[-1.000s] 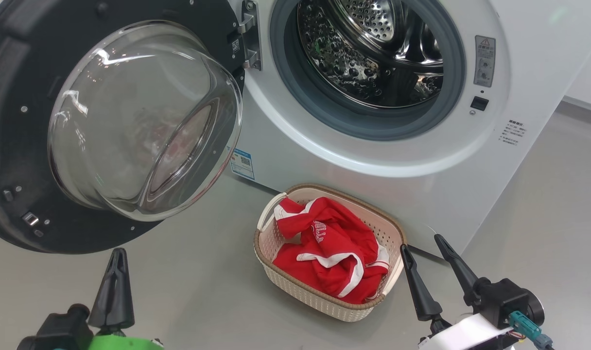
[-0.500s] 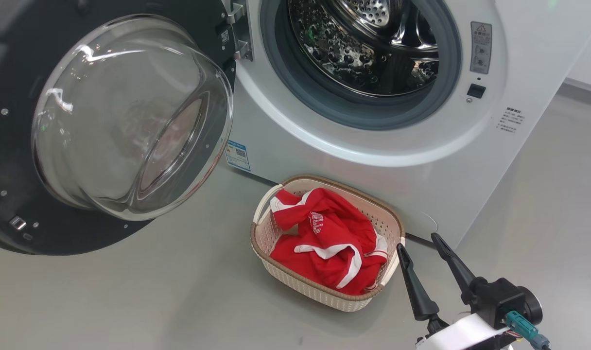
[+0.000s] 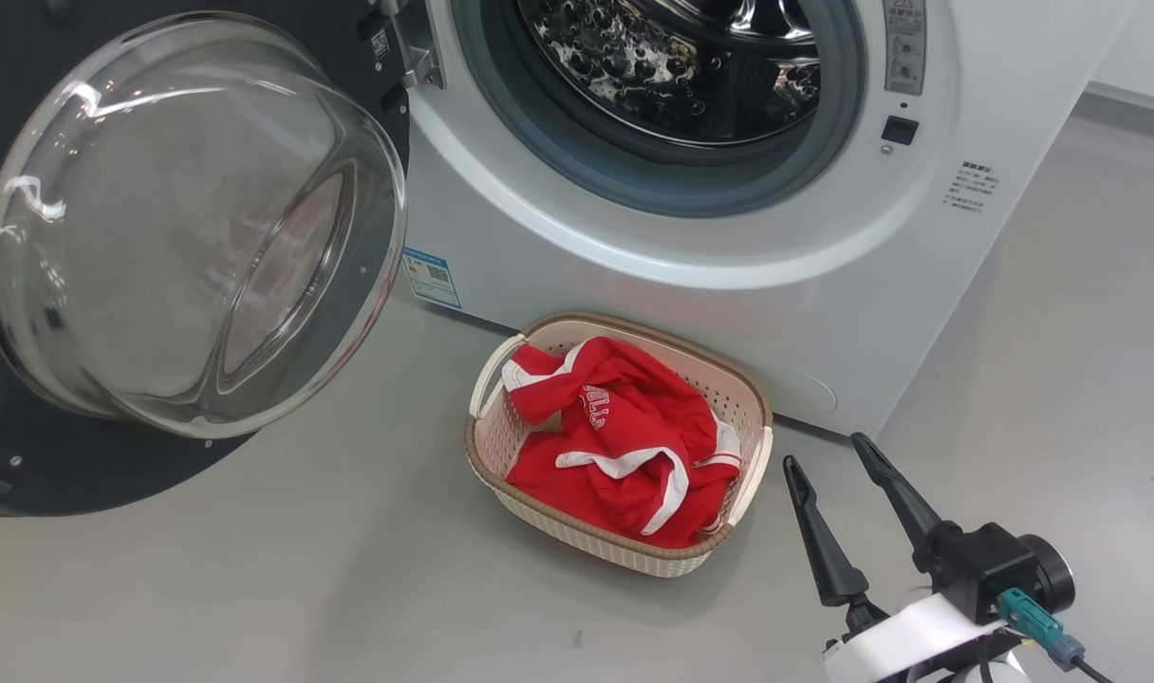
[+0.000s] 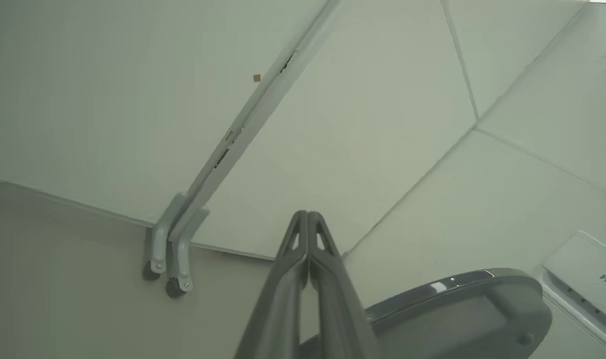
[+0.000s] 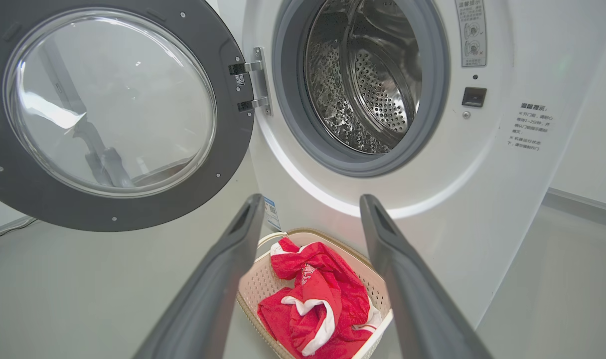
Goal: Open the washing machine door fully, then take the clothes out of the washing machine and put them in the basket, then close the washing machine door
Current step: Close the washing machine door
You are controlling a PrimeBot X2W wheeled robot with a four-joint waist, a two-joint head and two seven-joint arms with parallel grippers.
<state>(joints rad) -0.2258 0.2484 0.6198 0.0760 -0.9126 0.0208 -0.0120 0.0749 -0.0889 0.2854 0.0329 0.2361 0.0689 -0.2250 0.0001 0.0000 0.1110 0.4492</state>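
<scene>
The washing machine (image 3: 729, 275) stands with its door (image 3: 188, 228) swung wide to the left, glass bowl facing me. The steel drum (image 5: 368, 85) looks bare. On the floor in front sits the basket (image 3: 501, 474), and the red clothes (image 3: 615, 446) with white trim lie bunched inside it. My right gripper (image 3: 824, 451) hovers open and empty just right of the basket; in its wrist view it (image 5: 311, 197) points at the machine's front above the basket (image 5: 255, 289). My left gripper (image 4: 308, 215) is shut on nothing, beside the door's dark rim (image 4: 457, 299).
Smooth grey floor (image 3: 302, 588) spreads left and in front of the basket. A white partition on small castor feet (image 4: 168, 269) stands beyond the left gripper. A white wall (image 3: 1146, 47) rises behind the machine on the right.
The head camera has turned, sliding the whole scene left and up. My left gripper has left the head view's lower left. The right gripper, the basket and the clothes hold their places.
</scene>
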